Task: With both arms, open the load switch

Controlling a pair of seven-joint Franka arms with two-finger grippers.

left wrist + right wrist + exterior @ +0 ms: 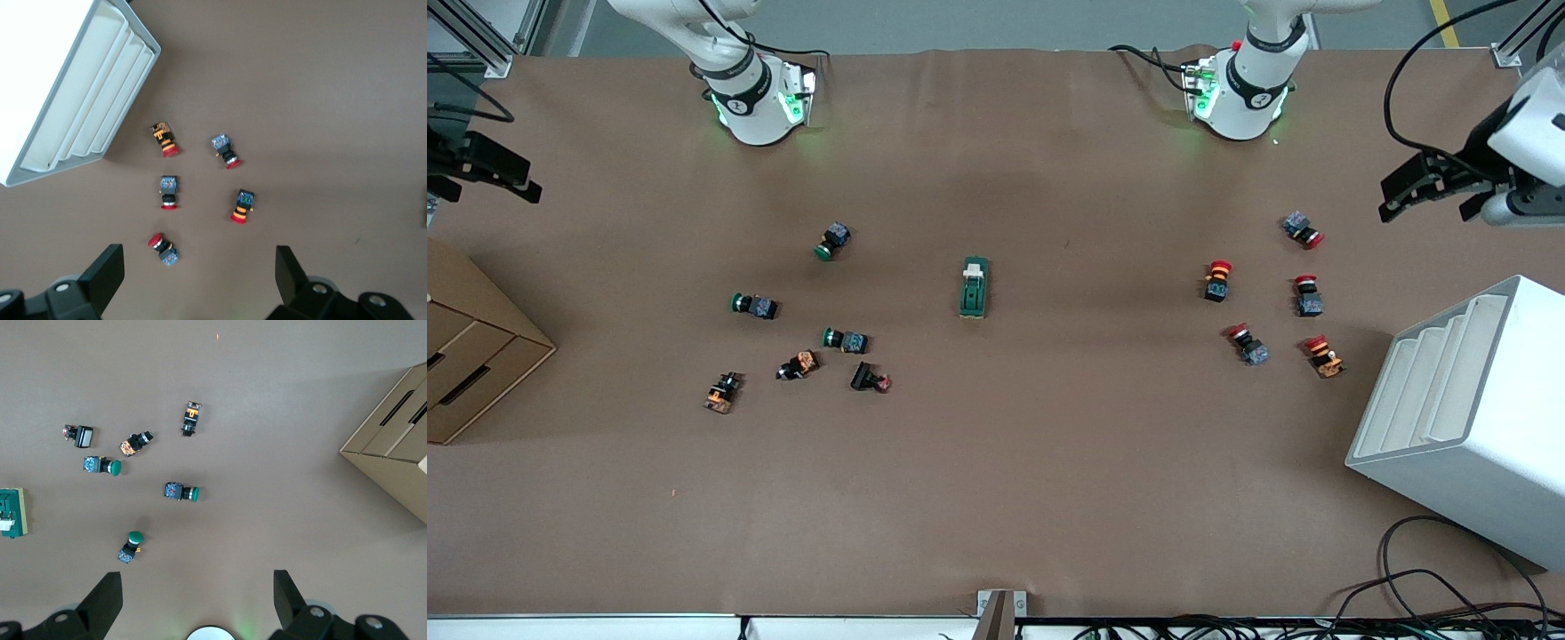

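1. Overhead, the left gripper (1392, 197) hangs at the left arm's end of the table, its black fingers (105, 275) spread wide apart and holding nothing, as the left wrist view shows.
2. Below that gripper's camera lie five red-capped push buttons (167, 192) scattered on the brown table (1049, 444), none touching another; a white stepped bin (1467, 400) stands just beside them, nearer the front camera and at the table's edge.
3. At the right arm's end, the right gripper (520, 182) hovers over the table's edge, its fingers (103, 603) likewise wide apart and empty.
4. Its wrist camera looks down on three green-capped push buttons (181, 492), two orange-bodied units (191, 418) and one black one (79, 435), all lying loose and apart; a cardboard box (467, 347) with slotted drawers sits at that end of the table.
5. Between the two clusters, near the table's middle, the load switch (974, 287) lies flat and alone, well apart from both grippers, its white toggle piece at the end pointing toward the robots' bases; its edge also shows in the right wrist view (12, 512).
6. Both arms' bases (760, 107) glow green along the table's edge farthest from the front camera.
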